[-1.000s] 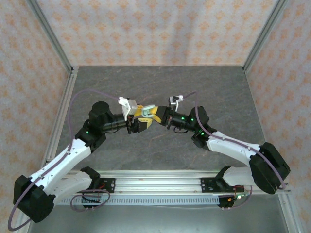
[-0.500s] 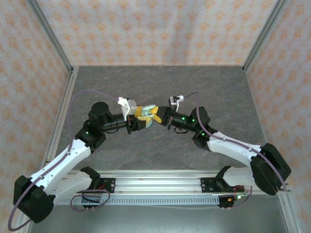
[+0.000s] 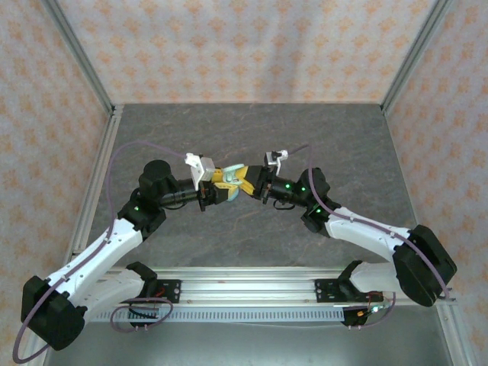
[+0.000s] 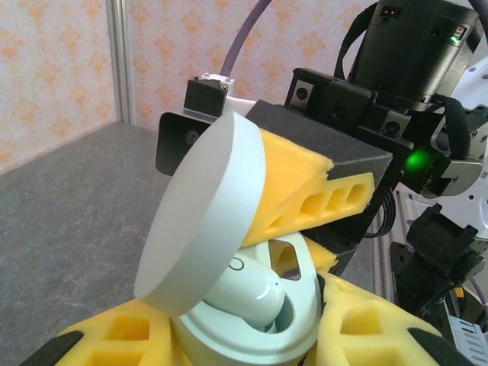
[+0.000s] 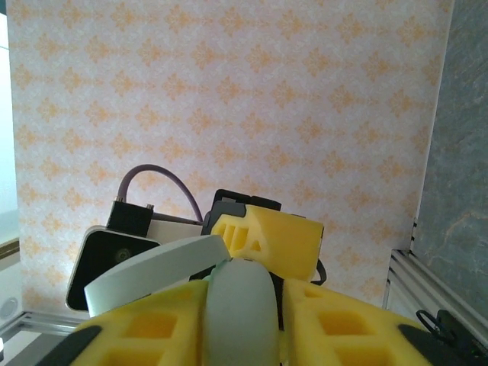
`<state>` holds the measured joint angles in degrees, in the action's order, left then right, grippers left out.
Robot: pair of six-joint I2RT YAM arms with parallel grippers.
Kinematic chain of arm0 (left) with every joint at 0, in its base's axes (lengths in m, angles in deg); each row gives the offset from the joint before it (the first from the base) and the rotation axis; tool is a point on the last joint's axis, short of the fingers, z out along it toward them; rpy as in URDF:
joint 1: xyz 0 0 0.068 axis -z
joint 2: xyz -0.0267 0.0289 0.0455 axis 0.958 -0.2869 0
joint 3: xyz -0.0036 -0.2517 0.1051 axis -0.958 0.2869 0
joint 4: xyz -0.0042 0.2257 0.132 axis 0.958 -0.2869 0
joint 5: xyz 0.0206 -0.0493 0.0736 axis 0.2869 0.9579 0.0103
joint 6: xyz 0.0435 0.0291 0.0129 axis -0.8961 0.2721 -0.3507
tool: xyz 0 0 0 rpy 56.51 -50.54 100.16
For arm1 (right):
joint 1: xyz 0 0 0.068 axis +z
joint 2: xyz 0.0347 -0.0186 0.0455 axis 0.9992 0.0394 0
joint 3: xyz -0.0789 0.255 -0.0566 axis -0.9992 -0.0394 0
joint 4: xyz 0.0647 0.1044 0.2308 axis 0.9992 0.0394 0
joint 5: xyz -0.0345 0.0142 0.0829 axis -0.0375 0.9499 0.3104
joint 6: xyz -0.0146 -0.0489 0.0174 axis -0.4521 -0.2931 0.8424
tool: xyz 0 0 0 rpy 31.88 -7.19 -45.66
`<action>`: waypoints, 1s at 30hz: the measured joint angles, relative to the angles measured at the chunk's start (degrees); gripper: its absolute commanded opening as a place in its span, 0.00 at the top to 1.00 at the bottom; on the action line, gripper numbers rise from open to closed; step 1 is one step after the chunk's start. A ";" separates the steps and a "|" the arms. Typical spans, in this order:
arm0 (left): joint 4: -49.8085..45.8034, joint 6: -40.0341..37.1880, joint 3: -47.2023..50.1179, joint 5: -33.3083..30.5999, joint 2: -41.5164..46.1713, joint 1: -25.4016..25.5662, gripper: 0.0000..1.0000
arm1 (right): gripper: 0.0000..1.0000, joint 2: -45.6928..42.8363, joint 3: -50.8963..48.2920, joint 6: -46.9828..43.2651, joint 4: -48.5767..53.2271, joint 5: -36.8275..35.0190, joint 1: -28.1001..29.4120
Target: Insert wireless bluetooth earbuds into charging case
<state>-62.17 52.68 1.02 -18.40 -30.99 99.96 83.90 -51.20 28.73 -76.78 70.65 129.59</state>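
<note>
1. One earbud sits in a well of the open charging case, with the lid tipped up. The second well is empty.
2. The case looks lifted off the table, mid-workspace, between both end effectors.
3. The left end effector pinches the case base between its yellow pads.
4. The right end effector has one pad on either side of the case base's edge. Can't tell if it is gripping or just resting.
5. Step, my guess: bud seating, or lid about to close. Next the lid must swing down squarely while the left holds steady.
6. The left arm and right arm reach inward with elbows bent out, wrists nose to nose.
</note>
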 measured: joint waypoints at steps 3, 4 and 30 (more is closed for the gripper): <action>-0.92 -0.50 0.00 1.25 0.00 0.07 0.83 | 0.51 -0.02 0.13 -0.76 1.33 -0.07 0.00; -1.09 -0.68 0.00 1.51 0.00 0.17 0.83 | 0.49 -0.02 0.20 -1.14 1.97 -0.17 0.00; -5.46 -1.31 -0.02 1.01 1.11 0.26 0.84 | 0.38 -16.33 9.18 -25.35 44.92 -4.81 0.00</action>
<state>-67.64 51.37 1.00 -17.40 -29.87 100.22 67.57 -42.02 3.38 -31.87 65.84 129.59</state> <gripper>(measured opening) 0.320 0.633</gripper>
